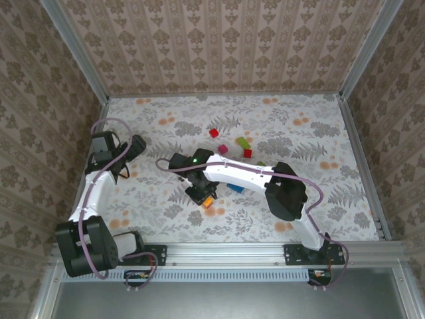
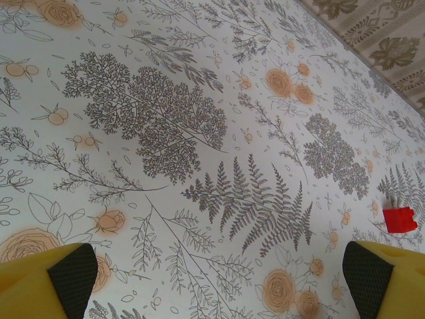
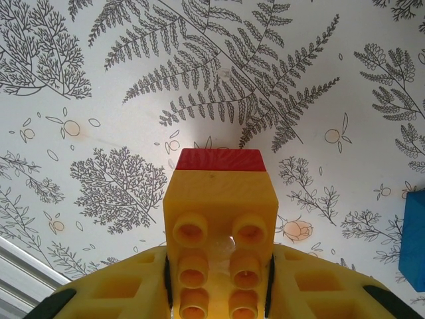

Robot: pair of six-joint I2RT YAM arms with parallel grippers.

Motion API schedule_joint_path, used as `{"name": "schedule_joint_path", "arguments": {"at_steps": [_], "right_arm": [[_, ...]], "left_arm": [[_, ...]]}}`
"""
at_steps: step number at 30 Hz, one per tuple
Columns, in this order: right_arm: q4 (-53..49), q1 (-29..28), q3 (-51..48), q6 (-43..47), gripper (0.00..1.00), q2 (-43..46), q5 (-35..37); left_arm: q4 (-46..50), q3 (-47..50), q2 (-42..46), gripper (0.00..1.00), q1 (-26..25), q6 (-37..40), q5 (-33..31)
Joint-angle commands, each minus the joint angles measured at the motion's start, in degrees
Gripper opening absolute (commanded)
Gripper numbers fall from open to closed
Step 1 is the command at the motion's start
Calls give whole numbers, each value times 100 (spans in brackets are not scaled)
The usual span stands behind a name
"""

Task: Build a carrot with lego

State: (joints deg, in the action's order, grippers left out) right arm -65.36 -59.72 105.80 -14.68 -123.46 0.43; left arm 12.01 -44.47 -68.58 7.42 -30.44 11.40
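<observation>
The brick stack (image 3: 220,219), yellow with a red end, is sitting clenched in the right jaws. Its long axis is pointing to 12 o'clock in the wrist view, red end leading. In the top view the loose bricks (image 1: 242,142) are lying from 12 to 2 o'clock of it, a blue one (image 1: 236,188) nearest, so the right arm (image 1: 239,174) is reaching closer. The left jaws are gaping, released, well apart at 10 o'clock, and the flat flowered tabletop (image 1: 312,133) is spreading around with room.

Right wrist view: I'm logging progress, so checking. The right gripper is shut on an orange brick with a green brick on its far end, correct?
Not green: the right wrist view shows a red brick on the far end of the orange brick that the right gripper is shut on.
</observation>
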Motion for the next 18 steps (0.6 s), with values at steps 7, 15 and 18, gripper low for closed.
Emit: {"name": "schedule_joint_path", "arguments": {"at_steps": [7, 15, 18], "right_arm": [[37, 79, -724, 222, 34, -1075, -367], [-107, 274, -598, 73, 35, -16, 221], [-135, 372, -593, 55, 35, 317, 375]], "left_arm": [[-15, -125, 90, 99, -39, -19, 69], [-25, -127, 79, 99, -41, -15, 73], [-23, -122, 72, 99, -43, -15, 81]]}}
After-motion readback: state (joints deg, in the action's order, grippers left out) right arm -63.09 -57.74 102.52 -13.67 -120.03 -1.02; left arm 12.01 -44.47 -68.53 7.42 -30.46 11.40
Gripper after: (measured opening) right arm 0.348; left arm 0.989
